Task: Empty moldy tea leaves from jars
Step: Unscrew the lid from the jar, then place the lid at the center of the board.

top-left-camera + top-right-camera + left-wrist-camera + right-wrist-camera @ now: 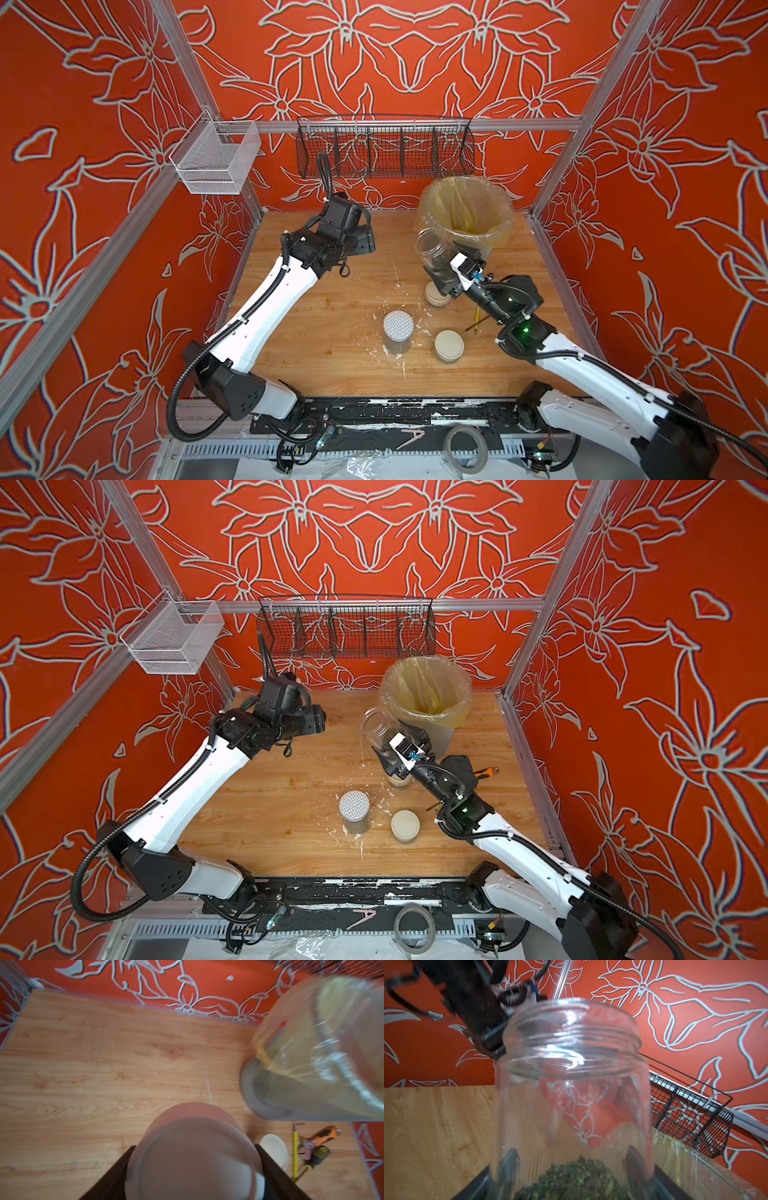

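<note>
Clamping a lid (193, 1136), left tool (194, 1156); right tool (573, 1164) holds open jar (571, 1053).

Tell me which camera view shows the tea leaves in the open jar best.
The right wrist view: the tea leaves sit at the base of the open jar, close up through the clear wall. Both top views show only a small dark patch low in the jar. The left wrist view misses them.
</note>
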{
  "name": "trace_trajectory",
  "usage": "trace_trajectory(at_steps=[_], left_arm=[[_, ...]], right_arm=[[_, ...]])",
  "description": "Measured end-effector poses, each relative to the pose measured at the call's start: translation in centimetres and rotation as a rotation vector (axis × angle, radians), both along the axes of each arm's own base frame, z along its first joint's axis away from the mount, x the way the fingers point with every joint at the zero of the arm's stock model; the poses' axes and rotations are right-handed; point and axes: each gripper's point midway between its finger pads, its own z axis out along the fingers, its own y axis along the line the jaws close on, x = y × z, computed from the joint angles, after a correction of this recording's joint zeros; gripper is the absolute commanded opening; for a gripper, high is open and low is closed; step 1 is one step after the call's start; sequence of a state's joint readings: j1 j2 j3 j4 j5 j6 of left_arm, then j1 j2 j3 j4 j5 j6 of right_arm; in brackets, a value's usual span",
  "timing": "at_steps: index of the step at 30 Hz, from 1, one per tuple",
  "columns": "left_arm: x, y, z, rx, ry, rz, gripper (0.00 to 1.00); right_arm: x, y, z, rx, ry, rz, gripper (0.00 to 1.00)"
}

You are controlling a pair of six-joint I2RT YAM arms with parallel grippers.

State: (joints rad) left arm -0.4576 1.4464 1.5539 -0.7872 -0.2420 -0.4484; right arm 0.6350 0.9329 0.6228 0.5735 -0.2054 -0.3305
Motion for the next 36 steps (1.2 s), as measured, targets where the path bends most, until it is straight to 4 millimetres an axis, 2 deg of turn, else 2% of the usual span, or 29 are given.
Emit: trace_trajectory(at_steps=[4,12,19,22,28,34,36], left_arm=[[0.3,0.2,-5.1,0.055,0.081,-0.008,0.36],[2.2,-0.5,-13.8,0.132,0.240,0.001,0.36],[3.2,-0.1,-21.4,0.172,0.413,0.017,0.39],[3.8,0.2,-23.2,0.150,0.467,0.031,0.44],[4.1,1.1,-25.0,0.122,0.519,0.054,0.55],[3.9,1.3,-25.8,0.122,0.540,0.057,0.79],[3.8,1.4,-26.0,0.125,0.545,0.056,0.84]], right_arm=[[-1.5,-0.3,0.7,0.044,0.108,0.056,0.27],[-3.3,-1.0,1.5,0.086,0.304,0.093,0.27],[-3.7,-1.1,0.7,0.063,0.419,0.092,0.27],[-3.7,-1.1,-0.4,0.042,0.458,0.087,0.27],[-3.4,-0.8,-2.0,0.009,0.509,0.077,0.27],[-3.3,-0.8,-2.3,0.001,0.520,0.075,0.27],[-3.3,-0.8,-2.4,0.001,0.520,0.075,0.27]])
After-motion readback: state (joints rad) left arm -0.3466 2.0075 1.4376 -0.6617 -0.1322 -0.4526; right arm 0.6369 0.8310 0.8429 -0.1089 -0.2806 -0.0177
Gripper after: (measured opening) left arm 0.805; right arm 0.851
